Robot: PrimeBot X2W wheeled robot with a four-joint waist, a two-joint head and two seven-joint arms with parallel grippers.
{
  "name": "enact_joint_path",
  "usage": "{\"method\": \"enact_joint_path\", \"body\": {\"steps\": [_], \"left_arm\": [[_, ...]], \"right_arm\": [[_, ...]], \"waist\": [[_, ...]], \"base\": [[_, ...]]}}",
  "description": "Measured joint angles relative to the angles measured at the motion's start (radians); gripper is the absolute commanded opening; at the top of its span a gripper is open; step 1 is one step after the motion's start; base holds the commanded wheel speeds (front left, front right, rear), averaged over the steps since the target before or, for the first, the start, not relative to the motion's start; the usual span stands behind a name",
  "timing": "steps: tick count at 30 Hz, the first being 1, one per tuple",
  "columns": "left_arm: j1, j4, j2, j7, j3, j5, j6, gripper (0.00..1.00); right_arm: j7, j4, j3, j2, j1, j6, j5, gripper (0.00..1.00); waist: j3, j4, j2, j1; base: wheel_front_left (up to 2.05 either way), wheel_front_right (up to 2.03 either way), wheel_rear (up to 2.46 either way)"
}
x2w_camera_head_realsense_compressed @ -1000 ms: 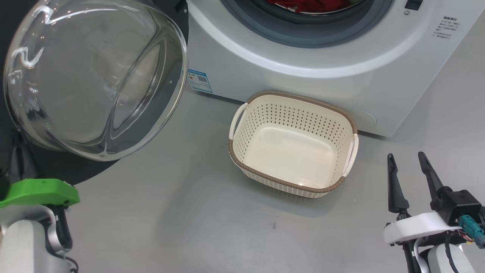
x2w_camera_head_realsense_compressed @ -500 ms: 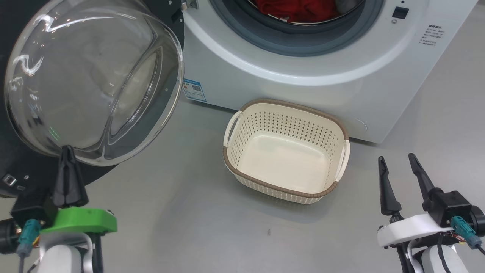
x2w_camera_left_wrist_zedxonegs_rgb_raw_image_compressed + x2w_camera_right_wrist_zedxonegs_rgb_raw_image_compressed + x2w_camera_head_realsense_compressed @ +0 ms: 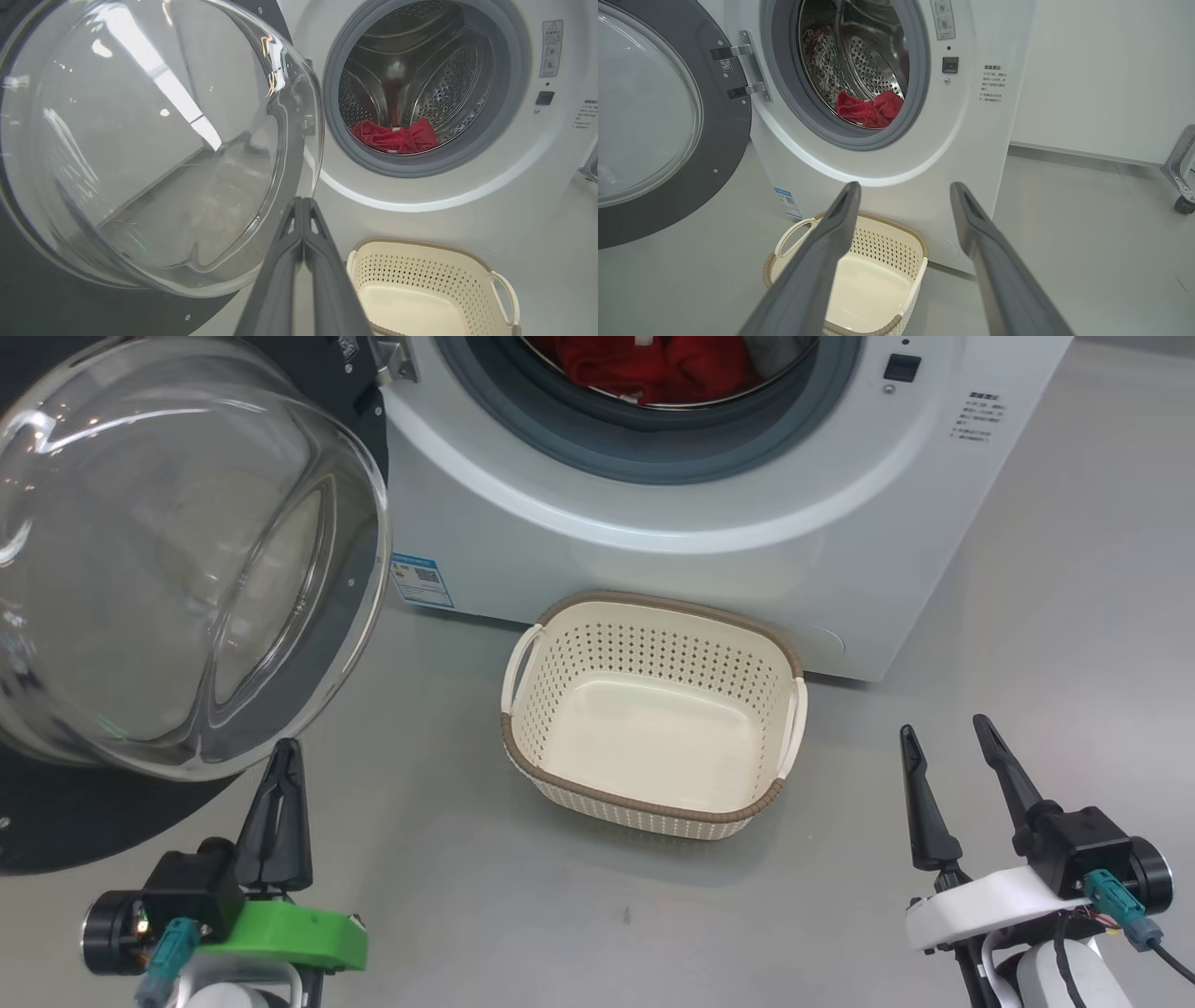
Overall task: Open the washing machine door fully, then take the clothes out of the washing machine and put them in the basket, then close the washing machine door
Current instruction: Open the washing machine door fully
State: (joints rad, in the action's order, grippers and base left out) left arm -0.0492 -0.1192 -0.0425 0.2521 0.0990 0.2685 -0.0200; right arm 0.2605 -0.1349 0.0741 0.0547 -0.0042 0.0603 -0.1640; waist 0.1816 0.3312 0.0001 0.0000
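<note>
Status entry, laundry unloading, first of three steps.

Washing machine door (image 3: 177,579): swung wide to the left of the washing machine (image 3: 653,551), with the glass bowl bulging outward and the black rim clear of the opening. It is judged fully open or nearly so, and the first step is taken as done.

Clothes (image 3: 663,369): a red bundle lying at the bottom of the drum (image 3: 411,70), behind the grey seal (image 3: 644,448). None is out yet.

Basket (image 3: 653,605): upright on the floor (image 3: 448,859), just in front of the machine and below the opening. Nothing is in it.

Left gripper (image 3: 286,756): low at the left, fingers pressed together with nothing between them. The tips are near the door's lower rim and do not appear to touch it.

Right gripper (image 3: 943,728): low at the right, well apart from the basket. Its fingers are spread wide and hold nothing.

Outstanding: reach into the drum, lift the clothes, drop them in the basket, shut the door. Most of the task is judged to lie ahead.

Changes against the earlier pictures:
- The head camera has turned, so machine, basket and door sit further left and more of the drum shows. None of them is judged to have moved.
- A second ago the left arm's green wrist block (image 3: 289,938), white body and dark fingers show at the lower left corner. Half a second ago the closed fingers stand in front of the door's lower rim. Now they stand off it, to its right.
- The right gripper has the same spread and the same pose.
</note>
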Motion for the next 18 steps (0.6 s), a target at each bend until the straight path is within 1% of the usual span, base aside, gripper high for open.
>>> {"method": "enact_joint_path", "body": {"steps": [2, 3, 4, 5, 6, 7, 8, 15, 18], "left_arm": [[0.000, 0.001, 0.000, 0.000, 0.008, -0.006, 0.001, 0.00], [0.001, 0.000, 0.000, 0.000, 0.010, -0.006, 0.003, 0.10], [0.004, -0.001, 0.000, 0.000, 0.013, -0.006, 0.004, 0.23], [0.009, 0.000, 0.000, 0.000, 0.018, -0.006, 0.005, 0.32], [0.012, -0.002, 0.000, 0.000, 0.025, -0.006, 0.005, 0.49], [0.014, -0.002, 0.000, 0.000, 0.029, -0.006, 0.007, 0.83], [0.014, -0.003, 0.000, 0.000, 0.032, -0.006, 0.007, 1.00], [0.014, -0.003, 0.000, 0.000, 0.030, -0.016, 0.006, 1.00], [0.014, -0.003, 0.000, 0.000, 0.022, -0.016, -0.002, 1.00]], "right_arm": [[0.000, 0.013, 0.004, -0.001, 0.000, 0.000, 0.000, 1.00], [0.000, 0.016, 0.007, -0.001, -0.001, 0.000, 0.000, 1.00], [0.000, 0.017, 0.010, -0.001, -0.001, 0.000, 0.000, 1.00], [0.000, 0.019, 0.012, -0.002, -0.001, 0.000, 0.000, 1.00], [0.000, 0.019, 0.014, -0.002, -0.001, 0.000, 0.000, 1.00], [0.000, 0.020, 0.017, -0.003, -0.001, 0.000, 0.000, 1.00], [0.000, 0.021, 0.021, -0.003, -0.001, 0.000, 0.000, 1.00], [0.000, 0.023, 0.033, -0.006, -0.001, 0.000, 0.000, 1.00], [0.000, 0.023, 0.043, -0.006, -0.001, 0.004, 0.000, 1.00]], "waist": [[-0.001, -0.016, 0.0000, 0.0000], [-0.002, -0.025, 0.0000, 0.0000], [-0.002, -0.034, 0.0000, 0.0000], [-0.003, -0.043, 0.0000, 0.0000], [-0.003, -0.053, 0.0000, 0.0000], [-0.004, -0.062, 0.0000, 0.0000], [-0.004, -0.072, 0.0000, 0.0000], [-0.008, -0.146, 0.0000, 0.0000], [-0.010, -0.178, 0.0000, 0.0000]], "base": [[0.00, 0.00, 0.00], [0.00, 0.00, 0.00], [0.00, 0.00, 0.00], [0.00, 0.00, 0.00], [0.00, 0.00, 0.00], [0.00, 0.00, 0.00], [0.00, 0.00, 0.00], [0.00, 0.00, 0.00], [0.00, 0.00, 0.00]]}}
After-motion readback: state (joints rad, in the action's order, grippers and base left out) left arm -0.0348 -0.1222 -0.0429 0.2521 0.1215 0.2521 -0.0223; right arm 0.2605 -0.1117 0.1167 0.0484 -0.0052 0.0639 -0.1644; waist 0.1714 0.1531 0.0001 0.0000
